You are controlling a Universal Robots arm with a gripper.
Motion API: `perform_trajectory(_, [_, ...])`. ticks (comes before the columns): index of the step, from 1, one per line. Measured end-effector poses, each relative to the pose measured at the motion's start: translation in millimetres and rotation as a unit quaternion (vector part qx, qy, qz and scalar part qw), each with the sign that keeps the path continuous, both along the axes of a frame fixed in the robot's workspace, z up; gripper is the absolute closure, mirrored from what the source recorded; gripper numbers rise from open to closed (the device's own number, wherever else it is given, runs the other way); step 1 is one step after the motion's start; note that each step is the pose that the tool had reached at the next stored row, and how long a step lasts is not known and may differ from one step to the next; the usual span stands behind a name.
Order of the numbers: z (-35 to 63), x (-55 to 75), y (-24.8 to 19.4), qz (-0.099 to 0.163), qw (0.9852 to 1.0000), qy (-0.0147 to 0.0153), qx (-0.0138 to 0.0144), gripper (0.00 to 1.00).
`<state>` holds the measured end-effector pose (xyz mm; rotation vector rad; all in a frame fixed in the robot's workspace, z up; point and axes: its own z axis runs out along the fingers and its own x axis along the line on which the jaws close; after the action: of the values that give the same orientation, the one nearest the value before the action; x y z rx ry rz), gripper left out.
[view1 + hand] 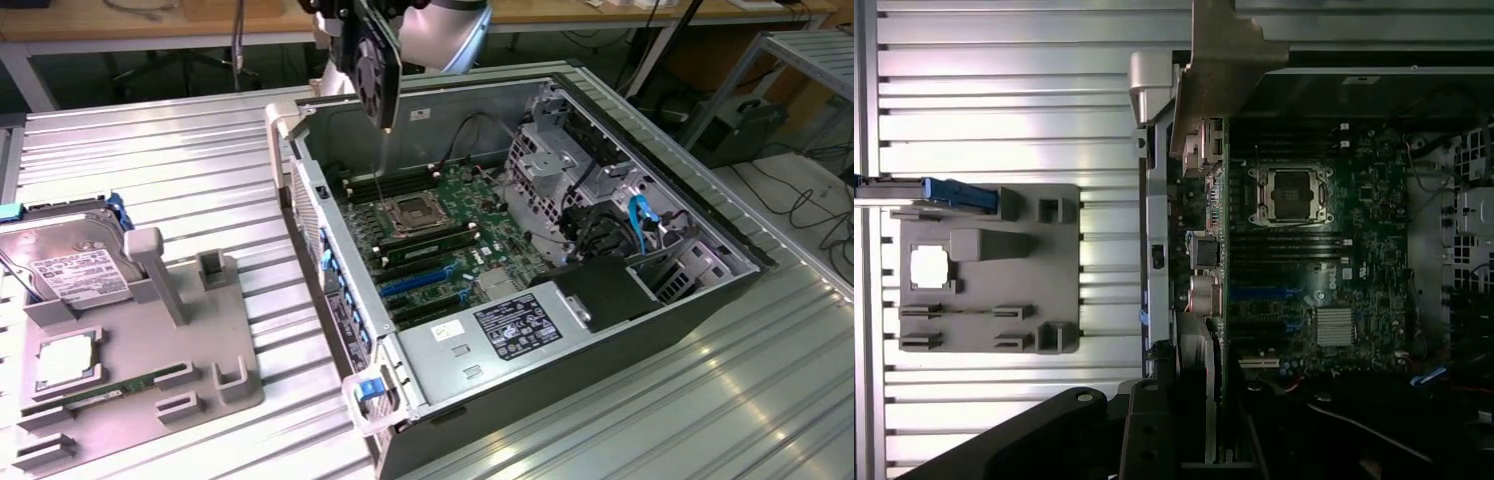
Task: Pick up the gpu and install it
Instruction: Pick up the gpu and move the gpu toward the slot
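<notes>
You have the graphics card [375, 72] off the table and in the air. It hangs on edge at the upper middle of the exterior view, above the far rim of the open computer case [694, 215]. The gripper [358, 22] is closed to a narrow gap on the card's upper part. Nothing else supports the card, so I judge it securely held.

In the wrist view the card shows edge-on, with its silver bracket [1220, 60] close to the case wall that carries the ports. That orientation still has to change by about a quarter turn, since the bracket has to meet that wall.

The card is clear of the motherboard [461, 215]. The blue slots [414, 283] sit lower in the frame, well apart from the card's bottom corner, so the card is not yet installed.

At the lower left of the exterior view is the gray holder [147, 340]. The hard drive [74, 265] stands on edge in it, and the memory stick [114, 392] lies in a groove. Both are well apart from the gripper.
</notes>
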<state>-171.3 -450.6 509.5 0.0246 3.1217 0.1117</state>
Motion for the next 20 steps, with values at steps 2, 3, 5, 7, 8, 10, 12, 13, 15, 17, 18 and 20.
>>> perform_trajectory(2, [-3.7, 2.0, -0.1, 0.0, 1.0, -0.0001, 0.0001, 0.73])
perform_trajectory(3, [-4.4, 3.0, 0.0, 0.0, 1.0, 0.0, 0.0, 0.73])
perform_trajectory(5, [-5.5, 6.4, 0.0, 0.0, 1.0, 0.0, 0.0, 0.73])
perform_trajectory(7, [-6.2, 10.5, 0.0, 0.0, 1.0, -0.0001, 0.0001, 0.73])
perform_trajectory(8, [-6.6, 13.1, 0.0, 0.0, 1.0, -0.0001, 0.0, 0.73])
perform_trajectory(10, [-7.4, 17.2, 0.0, 0.0, 1.0, 0.0, 0.0001, 0.73])
perform_trajectory(12, [-9.1, 19.7, 0.0, 0.0, 1.0, 0.0, 0.0, 0.73])
perform_trajectory(13, [-10.3, 20.5, 0.0, 0.0, 1.0, -0.0001, 0.0, 0.73])
perform_trajectory(15, [-14.0, 24.2, 0.0, 0.0, 1.0, 0.0, 0.0, 0.73])
perform_trajectory(17, [-15.5, 29.8, 0.0, 0.0, 1.0, 0.0, 0.0, 0.73])
perform_trajectory(18, [-16.1, 33.2, 0.0, 0.0, 1.0, 0.0, 0.0, 0.73])
perform_trajectory(20, [-17.0, 39.8, 0.0, 0.0, 1.0, 0.0, 0.0, 0.73])
